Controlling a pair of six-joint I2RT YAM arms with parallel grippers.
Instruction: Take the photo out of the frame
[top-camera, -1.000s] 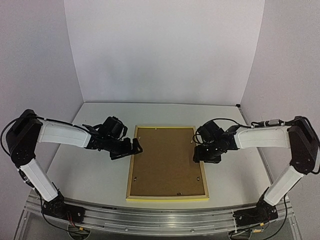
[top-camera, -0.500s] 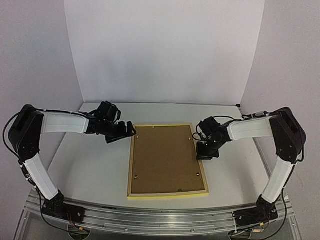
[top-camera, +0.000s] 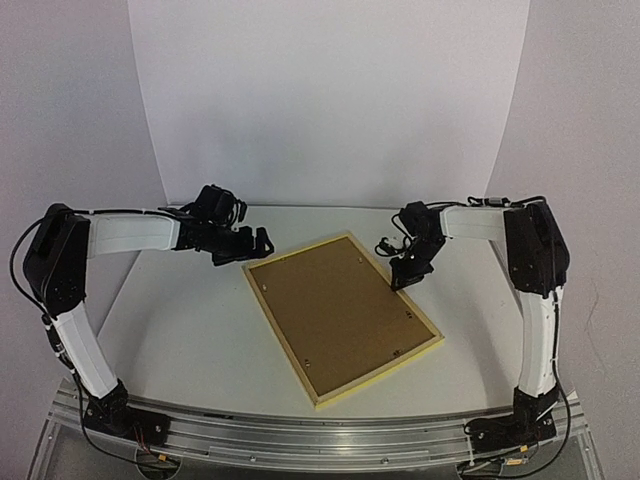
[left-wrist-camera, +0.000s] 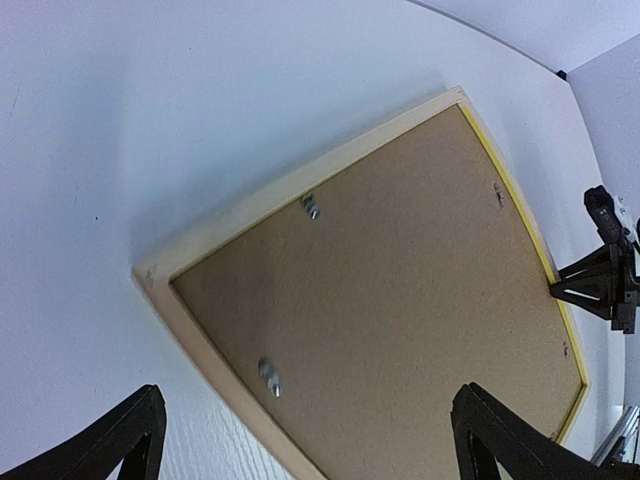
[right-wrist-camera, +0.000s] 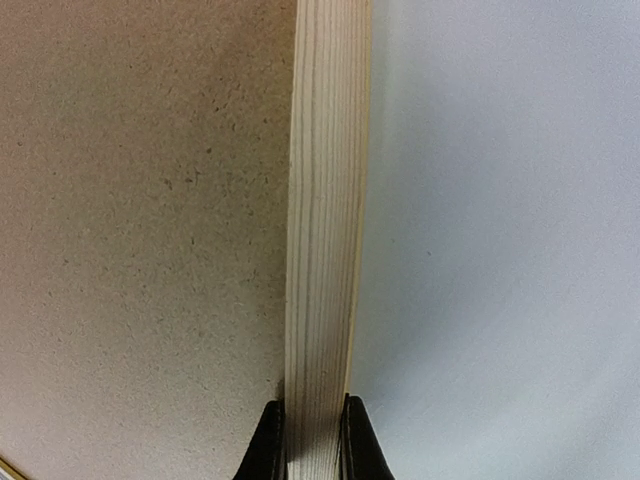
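Face-down on white desk (top-camera: 180, 330): thin yellow rectangular wood frame (top-camera: 279, 335), long axis far-left to near-right. R end effector (top-camera: 406, 277) clamped on its right rail. L end effector (top-camera: 256, 246) wide apart, just beside far-left corner. Photo hidden under brown fibreboard backing (top-camera: 340, 315).

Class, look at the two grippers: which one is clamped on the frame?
The right gripper: its jaws pinch the frame by its pale wooden edge rail, while the left gripper hangs wide open near the far corner, holding nothing.

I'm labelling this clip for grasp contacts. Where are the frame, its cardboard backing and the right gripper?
frame (right-wrist-camera: 325, 220), right wrist view, pale wood side rail.
cardboard backing (top-camera: 340, 315), top external view, middle of board.
right gripper (right-wrist-camera: 312, 440), right wrist view, between fingertips pinching the rail.
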